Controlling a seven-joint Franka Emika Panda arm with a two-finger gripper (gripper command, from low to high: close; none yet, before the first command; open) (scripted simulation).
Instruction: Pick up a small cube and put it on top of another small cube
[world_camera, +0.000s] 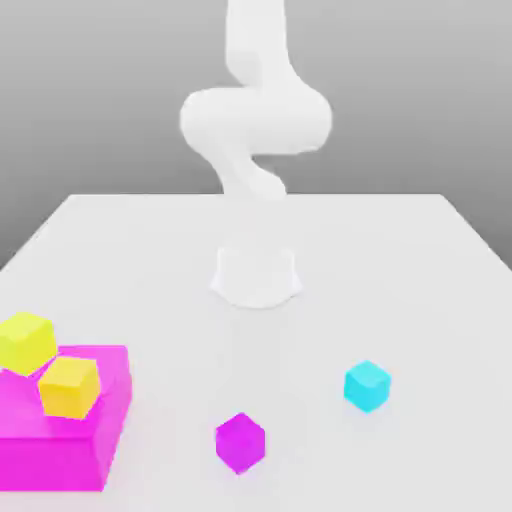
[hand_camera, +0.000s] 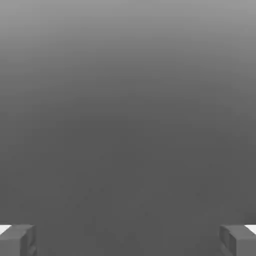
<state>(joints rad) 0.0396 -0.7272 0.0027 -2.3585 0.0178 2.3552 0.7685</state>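
Sitting loose on the white bench (world_camera: 120, 250) are a small magenta cube (world_camera: 240, 442) and a small cyan cube (world_camera: 367, 385), well apart, while the hand view has the jaws spread wide, gripping nothing, against plain grey.

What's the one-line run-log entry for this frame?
jaws open, empty | magenta cube, cyan cube apart on table | two yellow cubes on magenta block | no stack

Arm (world_camera: 255, 120): plain white, smooth rounded links with bulging joints.
Base (world_camera: 257, 275): white round pedestal, slightly flared at the foot.
Fingers (hand_camera: 17, 240): two grey blocky tips with white patches at their outer corners.
Markings: unmarked surfaces throughout.
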